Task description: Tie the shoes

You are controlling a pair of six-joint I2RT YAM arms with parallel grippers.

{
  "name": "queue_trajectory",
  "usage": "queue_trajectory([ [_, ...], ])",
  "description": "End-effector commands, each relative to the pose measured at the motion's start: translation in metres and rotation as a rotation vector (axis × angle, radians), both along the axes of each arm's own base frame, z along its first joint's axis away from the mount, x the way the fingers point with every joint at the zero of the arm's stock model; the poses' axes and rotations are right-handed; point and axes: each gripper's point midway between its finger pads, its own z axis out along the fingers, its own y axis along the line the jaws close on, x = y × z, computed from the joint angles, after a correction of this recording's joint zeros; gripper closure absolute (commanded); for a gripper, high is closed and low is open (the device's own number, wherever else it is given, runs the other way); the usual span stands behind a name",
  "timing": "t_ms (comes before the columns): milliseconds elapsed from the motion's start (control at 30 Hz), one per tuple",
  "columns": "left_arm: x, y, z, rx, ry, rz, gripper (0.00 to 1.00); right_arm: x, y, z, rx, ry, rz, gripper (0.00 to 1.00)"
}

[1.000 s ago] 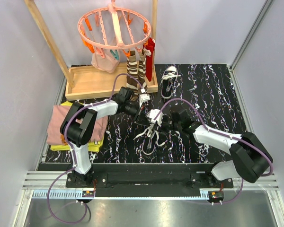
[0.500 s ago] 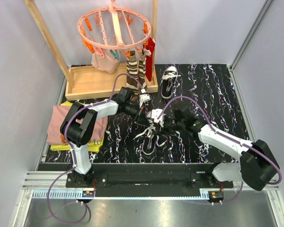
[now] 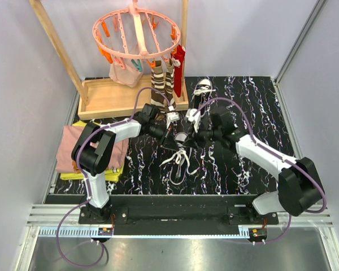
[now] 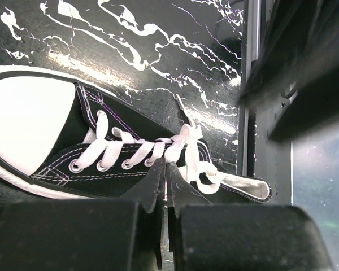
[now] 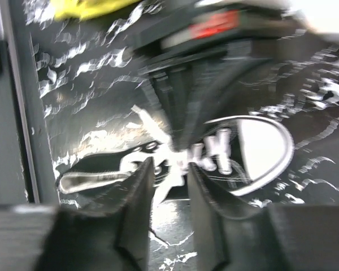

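Shoes, two, black canvas with white rubber toes: near shoe (image 3: 181, 164) mid-frame on the black marbled worktop (image 3: 248, 107), white laces (image 4: 181, 148) loose; left tool (image 4: 165, 176) closed narrow, right tool (image 5: 168, 169) slightly parted; far shoe (image 3: 201, 93) upper centre.

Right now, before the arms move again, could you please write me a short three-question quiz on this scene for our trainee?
1. True or false: the far shoe lies on the black mat, beside the base of the wooden rack.
2. Of the left gripper and the right gripper, which shows its fingers apart in its own wrist view? A. left B. right C. both
3. Fill in: the toe cap of the near shoe is ____.
Key: 1 true; 2 B; 3 white.
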Motion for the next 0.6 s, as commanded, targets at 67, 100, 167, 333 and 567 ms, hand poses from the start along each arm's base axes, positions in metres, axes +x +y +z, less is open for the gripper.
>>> queue_trajectory([
  [67,0.000,-0.006,0.027,-0.071,-0.118,-0.046,1.00,0.010,0.004,0.001,0.060,0.199,-0.056,0.74],
  [100,-0.001,-0.006,0.027,-0.072,-0.119,-0.050,1.00,0.009,0.005,-0.002,0.058,0.216,-0.052,0.75],
  [167,-0.001,-0.006,0.027,-0.073,-0.125,-0.051,1.00,0.009,0.004,-0.012,0.047,0.255,-0.062,0.76],
  [333,-0.003,-0.007,0.028,-0.077,-0.141,-0.061,1.00,0.012,0.006,-0.025,0.033,0.309,-0.085,0.72],
  [567,-0.001,-0.009,0.030,-0.077,-0.155,-0.064,1.00,0.003,0.009,-0.036,0.037,0.377,-0.049,0.70],
])
